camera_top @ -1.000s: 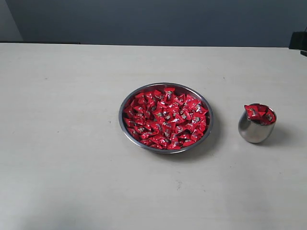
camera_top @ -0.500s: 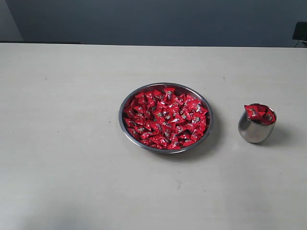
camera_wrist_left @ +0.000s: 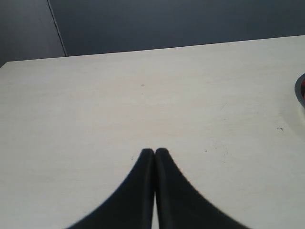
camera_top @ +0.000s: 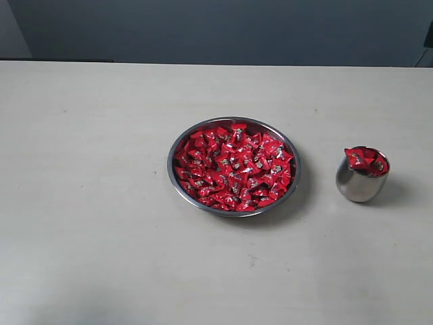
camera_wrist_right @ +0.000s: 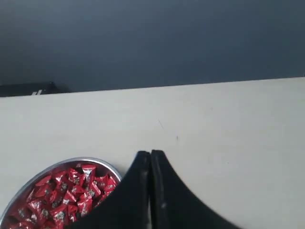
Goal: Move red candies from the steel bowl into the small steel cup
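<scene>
The steel bowl (camera_top: 292,154) sits mid-table, heaped with red candies (camera_top: 233,166). To its right stands the small steel cup (camera_top: 360,183), filled to the brim with red candies (camera_top: 366,161). Neither gripper shows in the exterior view. In the left wrist view my left gripper (camera_wrist_left: 155,151) is shut with nothing between its fingers, over bare table, with a sliver of the steel bowl (camera_wrist_left: 300,91) at the picture's edge. In the right wrist view my right gripper (camera_wrist_right: 150,153) is shut and empty, beside the steel bowl (camera_wrist_right: 106,164) and its red candies (camera_wrist_right: 62,195). The cup is out of that view.
The pale table (camera_top: 101,203) spreads wide around the bowl and cup. A dark wall (camera_top: 216,30) runs behind its far edge. A dark bit of the right arm (camera_top: 429,37) shows at the upper right corner.
The dark part of the right arm at the upper right has drawn further out of the exterior view. Bowl, cup and candies have not moved.
</scene>
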Robot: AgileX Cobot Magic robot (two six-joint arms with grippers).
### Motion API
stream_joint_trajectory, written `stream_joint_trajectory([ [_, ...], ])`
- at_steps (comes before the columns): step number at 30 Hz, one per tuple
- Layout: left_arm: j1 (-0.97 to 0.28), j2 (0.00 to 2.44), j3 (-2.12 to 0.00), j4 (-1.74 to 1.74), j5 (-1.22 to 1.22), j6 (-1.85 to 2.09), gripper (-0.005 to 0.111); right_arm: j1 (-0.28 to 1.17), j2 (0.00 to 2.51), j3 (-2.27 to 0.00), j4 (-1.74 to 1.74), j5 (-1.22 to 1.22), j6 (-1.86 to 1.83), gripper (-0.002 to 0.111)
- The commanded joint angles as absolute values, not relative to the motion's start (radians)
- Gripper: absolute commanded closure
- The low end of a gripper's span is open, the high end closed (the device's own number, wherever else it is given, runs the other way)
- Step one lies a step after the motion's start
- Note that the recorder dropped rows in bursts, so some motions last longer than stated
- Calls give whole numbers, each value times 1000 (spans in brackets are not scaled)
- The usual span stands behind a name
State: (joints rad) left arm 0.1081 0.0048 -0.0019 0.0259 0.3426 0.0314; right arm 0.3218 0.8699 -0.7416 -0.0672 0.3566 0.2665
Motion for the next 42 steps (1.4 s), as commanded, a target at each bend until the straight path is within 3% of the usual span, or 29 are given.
stream_joint_trajectory([
  [1, 108, 0, 0, 27, 334, 29, 106, 249, 807, -739, -56, 329, 262, 109],
  [19, 108, 0, 0, 27, 334, 29, 106, 0, 496, -573, -44, 379, 78, 109],
  [34, 108, 0, 0, 27, 334, 29, 106, 0, 230, -326, 0, 382, 26, 109],
  [42, 108, 0, 0, 27, 334, 29, 106, 1, 214, -214, 21, 284, 26, 109],
])
